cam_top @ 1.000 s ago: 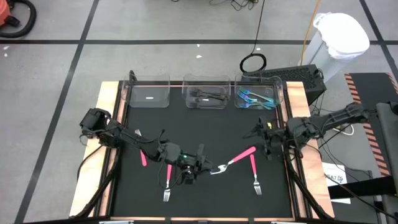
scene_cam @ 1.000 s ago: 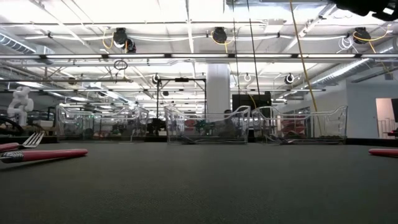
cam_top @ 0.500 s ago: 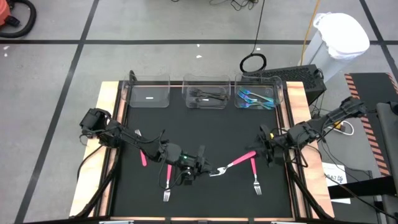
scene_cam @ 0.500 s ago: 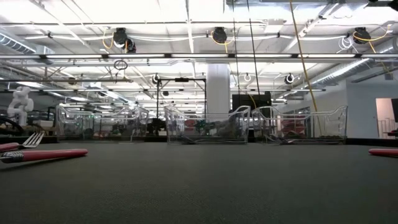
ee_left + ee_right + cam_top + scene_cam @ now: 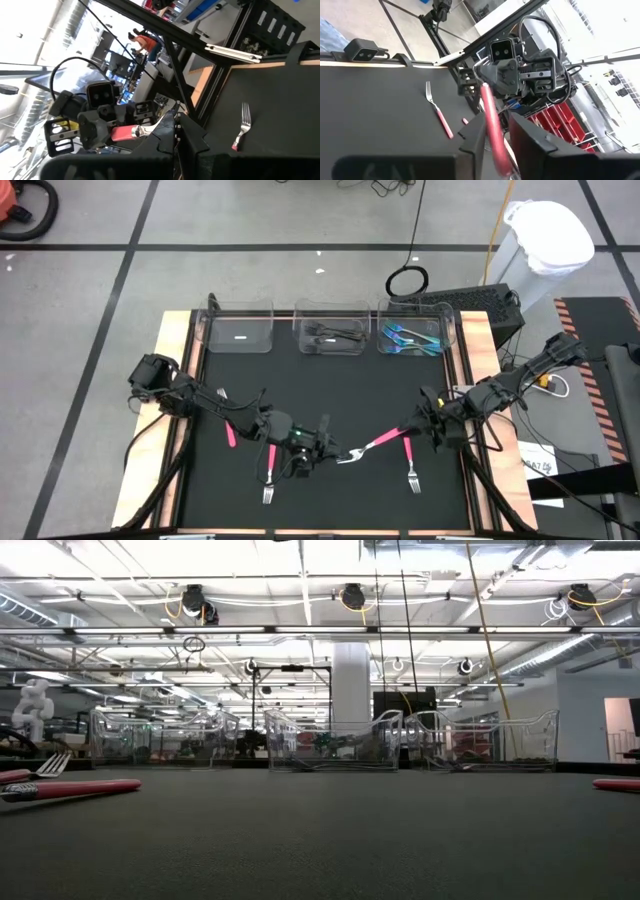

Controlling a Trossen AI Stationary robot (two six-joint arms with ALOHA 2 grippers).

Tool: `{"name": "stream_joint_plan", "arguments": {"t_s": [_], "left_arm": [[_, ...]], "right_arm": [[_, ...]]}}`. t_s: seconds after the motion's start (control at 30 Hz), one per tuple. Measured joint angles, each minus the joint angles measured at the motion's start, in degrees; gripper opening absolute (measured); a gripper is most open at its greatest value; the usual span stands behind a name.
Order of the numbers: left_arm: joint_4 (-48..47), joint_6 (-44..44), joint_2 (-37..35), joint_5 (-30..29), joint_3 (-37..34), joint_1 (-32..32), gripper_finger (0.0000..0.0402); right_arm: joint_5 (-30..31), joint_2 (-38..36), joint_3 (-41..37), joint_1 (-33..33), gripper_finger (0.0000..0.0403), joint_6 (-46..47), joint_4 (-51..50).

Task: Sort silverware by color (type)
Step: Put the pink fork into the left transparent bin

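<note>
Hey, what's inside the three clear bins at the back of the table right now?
Left bin: only a small white mark shows, nothing identifiable. Middle bin: black utensils. Right bin: teal utensils. Overlap hides exact counts.

The counter [image 5: 320, 395] carries a black mat framed in pale wood. Three clear bins stand in a row along its far edge: the left bin [image 5: 240, 328] is empty but for a small white mark, the middle bin [image 5: 332, 328] holds black silverware [image 5: 335, 335], and the right bin [image 5: 417, 330] holds teal silverware [image 5: 412, 339]. The left hand [image 5: 325, 448] grips the head end of a pink-handled utensil [image 5: 378, 440]; the right hand [image 5: 420, 423] is at its handle end. Two pink-handled forks [image 5: 269, 472] [image 5: 410, 460] lie on the mat near the front edge, and a third [image 5: 227, 422] lies under the left arm.
</note>
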Motion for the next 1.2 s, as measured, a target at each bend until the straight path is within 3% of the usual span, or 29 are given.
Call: {"name": "stream_joint_plan", "arguments": {"t_s": [0.3, 1.2], "left_arm": [[0.05, -0.15, 0.00, 0.00, 0.00, 0.00, 0.0001], [-0.38, -0.17, 0.00, 0.68, 0.00, 0.07, 0.0001]], "right_arm": [[-0.24, 0.00, 0.00, 0.03, 0.0040, 0.26, -0.68], [-0.07, 0.00, 0.01, 0.01, 0.0061, 0.44, -2.62]]}}
